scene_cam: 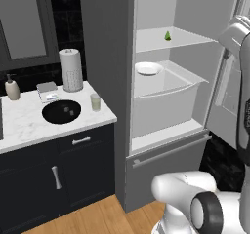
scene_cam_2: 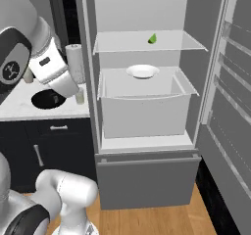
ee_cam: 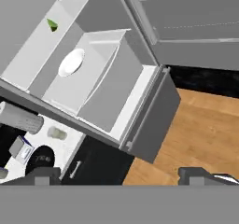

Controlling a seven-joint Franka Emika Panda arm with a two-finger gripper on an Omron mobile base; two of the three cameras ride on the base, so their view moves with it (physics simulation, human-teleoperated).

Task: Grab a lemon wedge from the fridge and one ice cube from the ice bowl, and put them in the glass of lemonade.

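The fridge [scene_cam: 105,57] stands open, its door [scene_cam_2: 230,106] swung out to the right. On its upper shelf lies the tiny green-yellow lemon wedge [scene_cam: 167,35] [scene_cam_2: 153,38] [ee_cam: 52,25]. On the marble counter to the left of the fridge, the black ice bowl [scene_cam: 61,111] [scene_cam_2: 48,100] [ee_cam: 41,158] sits beside the glass of lemonade [scene_cam: 95,102] [scene_cam_2: 79,97] [ee_cam: 57,133]. My gripper [ee_cam: 120,176] is open with nothing in it, well back from the fridge and looking down at it. My arm partly covers the bowl and glass in the right base view.
A white plate [scene_cam: 149,68] [scene_cam_2: 142,71] rests on the fridge's lower shelf, above the pale drawer. A paper-towel roll [scene_cam: 71,69], a beige soap bottle [scene_cam: 12,87] and a small box [scene_cam: 48,89] stand at the back of the counter. Dark navy cabinets [scene_cam: 73,169] sit below, over wooden floor [ee_cam: 196,134].
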